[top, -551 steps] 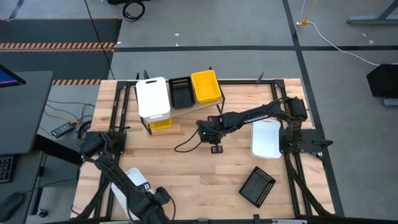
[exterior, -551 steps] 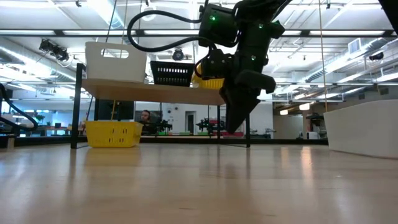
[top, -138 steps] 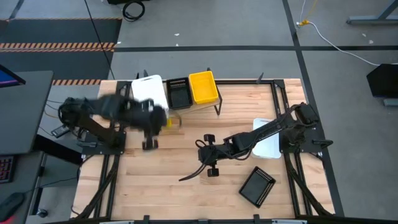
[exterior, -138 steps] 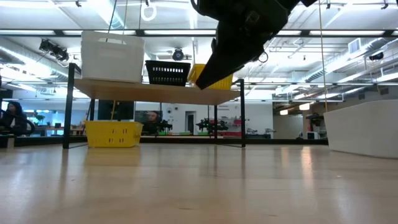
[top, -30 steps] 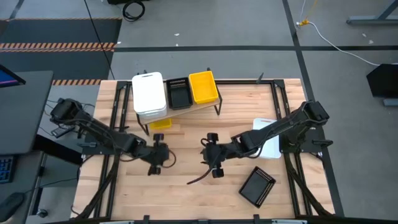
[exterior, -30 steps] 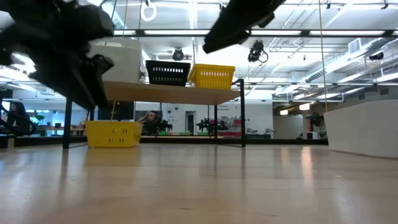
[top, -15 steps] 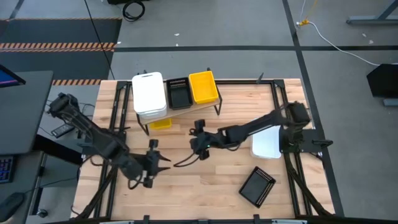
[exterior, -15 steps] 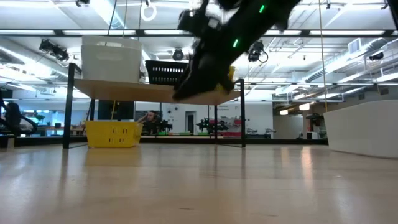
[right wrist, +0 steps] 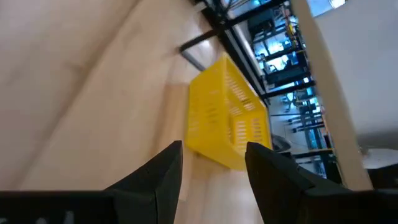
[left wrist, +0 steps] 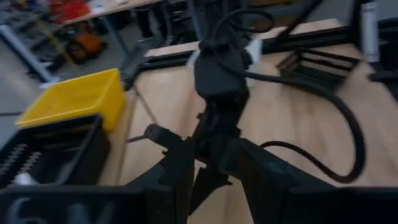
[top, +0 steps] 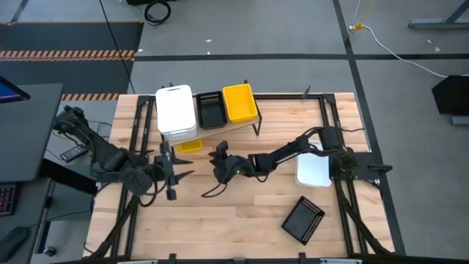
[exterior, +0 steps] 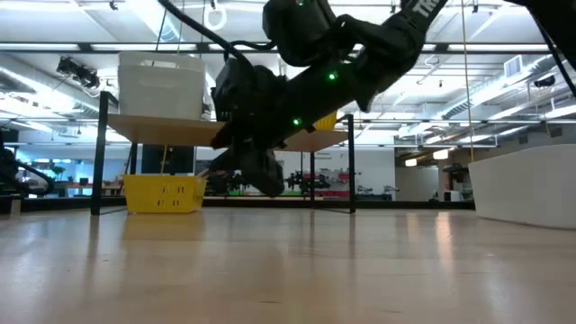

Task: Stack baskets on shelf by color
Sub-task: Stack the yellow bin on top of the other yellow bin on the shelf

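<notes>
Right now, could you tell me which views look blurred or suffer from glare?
Left wrist view: smeared throughout, the yellow basket soft. Right wrist view: the tabletop streaked. Low view: bright ceiling strips, the right arm a dark silhouette. High view: evenly lit and sharp.

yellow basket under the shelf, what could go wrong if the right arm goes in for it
The yellow basket sits under the shelf, so the right gripper, its fingers open and aimed at it, may knock the plank or a leg and shake the white baskets stacked above.

The left gripper hovers close to the right one above the table; the arms or the trailing cable might tangle.
</notes>
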